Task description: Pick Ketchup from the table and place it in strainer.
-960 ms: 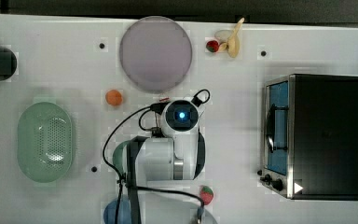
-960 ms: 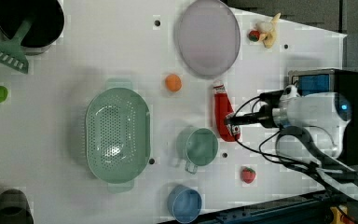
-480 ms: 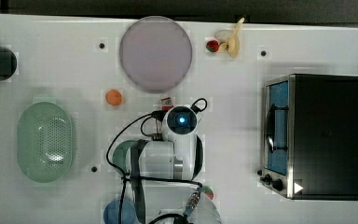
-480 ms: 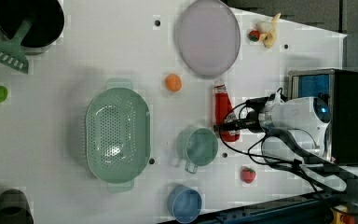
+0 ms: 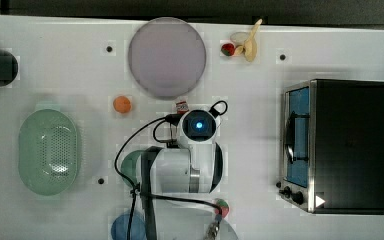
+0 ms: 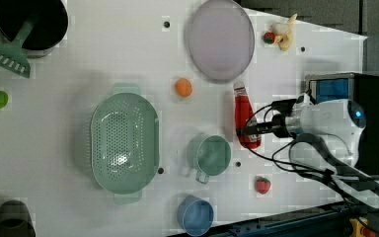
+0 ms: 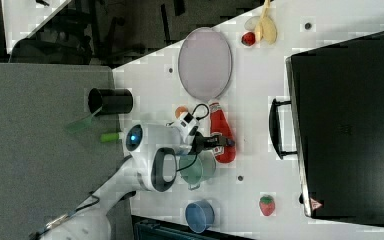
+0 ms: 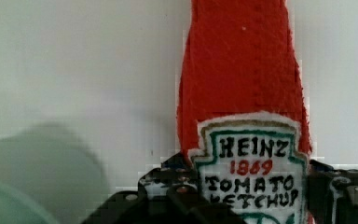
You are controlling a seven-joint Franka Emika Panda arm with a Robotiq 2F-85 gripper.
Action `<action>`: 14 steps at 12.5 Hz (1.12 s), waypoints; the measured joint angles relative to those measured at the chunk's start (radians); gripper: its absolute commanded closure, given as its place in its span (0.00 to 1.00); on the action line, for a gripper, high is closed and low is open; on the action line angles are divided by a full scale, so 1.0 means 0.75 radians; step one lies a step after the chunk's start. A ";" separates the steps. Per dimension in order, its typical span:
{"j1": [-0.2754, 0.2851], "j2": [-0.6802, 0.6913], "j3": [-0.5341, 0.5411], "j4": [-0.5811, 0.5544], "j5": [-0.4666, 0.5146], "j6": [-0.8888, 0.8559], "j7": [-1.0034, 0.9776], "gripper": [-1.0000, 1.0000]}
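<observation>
Left view: Ketchup (image 6: 243, 114) just above white table (image 6: 79, 79), cap end toward lilac plate (image 6: 220, 38), base end toward strawberry (image 6: 262, 185). Gripper (image 6: 249, 131) down over lower half of bottle, one finger on each side of label. Wrist view: dark fingers (image 8: 168, 191) flanking Ketchup (image 8: 242, 70) label at both edges, in contact; cannot tell if actually squeezing. Bottle just lifted, off table in right view too, Ketchup (image 7: 221, 131) just beside teal mug (image 7: 196, 169), gripper (image 7: 219, 142) across its middle.

Strainer (image 6: 124, 142) well apart from bottle toward the left view's left, empty of bottle, mug (image 6: 208, 155) between the two. Orange ball (image 6: 183, 87) near bottle cap, toward the left view's left of it. Blue bowl (image 6: 195, 216) at the left view's bottom edge. Black toaster oven (image 5: 347, 145) at the top view's right. Top view: arm body covering bottle, only white cap tip of Ketchup (image 5: 182, 105) peeking out just below plate (image 5: 166, 56); strainer (image 5: 49, 151) at far left.
</observation>
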 measured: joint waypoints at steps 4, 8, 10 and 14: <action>-0.006 -0.234 0.019 0.115 0.002 -0.393 0.001 0.38; 0.000 -0.474 0.069 0.346 -0.003 -0.782 0.055 0.38; -0.002 -0.532 0.133 0.424 0.011 -0.830 0.124 0.38; 0.021 -0.518 0.312 0.453 0.018 -0.848 0.311 0.38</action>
